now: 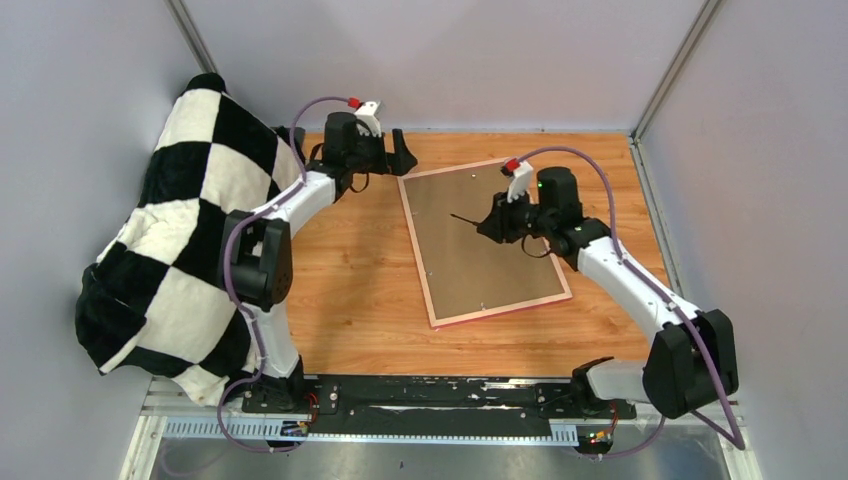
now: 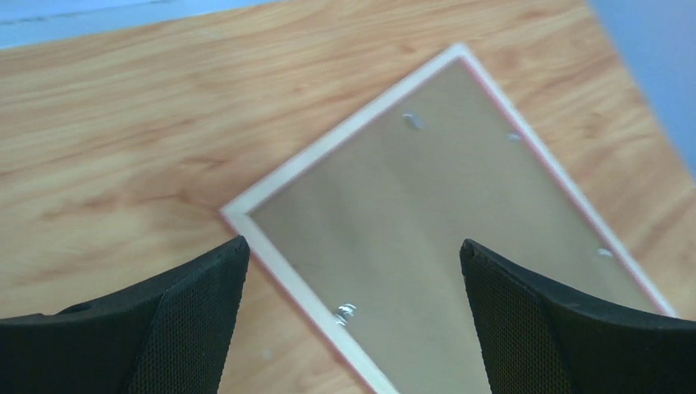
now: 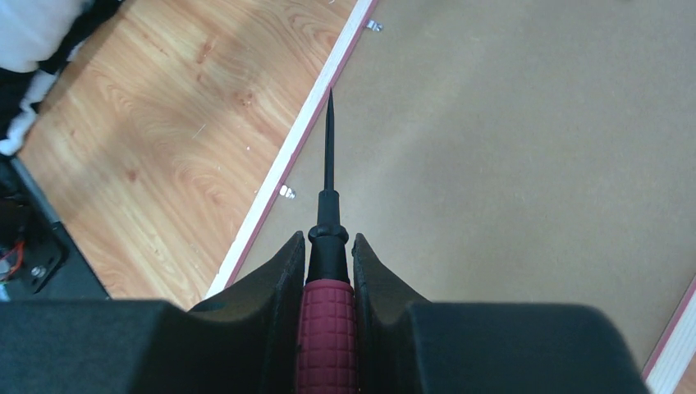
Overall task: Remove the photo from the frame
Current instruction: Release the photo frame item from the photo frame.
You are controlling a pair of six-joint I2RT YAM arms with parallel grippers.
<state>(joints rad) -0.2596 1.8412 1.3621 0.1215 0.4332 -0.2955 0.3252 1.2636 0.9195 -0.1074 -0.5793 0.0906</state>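
The pink-bordered frame (image 1: 441, 319) lies face down on the wooden table, its brown backing board (image 1: 470, 240) up; small metal tabs (image 3: 286, 192) hold the board along the edge. The photo is hidden under the board. My right gripper (image 1: 492, 222) hovers over the board's middle, shut on a red-handled pointed tool (image 3: 328, 320) whose black tip (image 3: 330, 131) points toward the frame's left edge (image 3: 271, 197). My left gripper (image 1: 399, 152) is open and empty above the frame's far left corner (image 2: 234, 212), with a tab (image 2: 345, 312) between its fingers in the left wrist view.
A black-and-white checkered cloth (image 1: 170, 240) hangs over the left side beside the left arm. Grey walls close in the table at the back and sides. The arm bases sit on a black rail (image 1: 430, 395) at the near edge.
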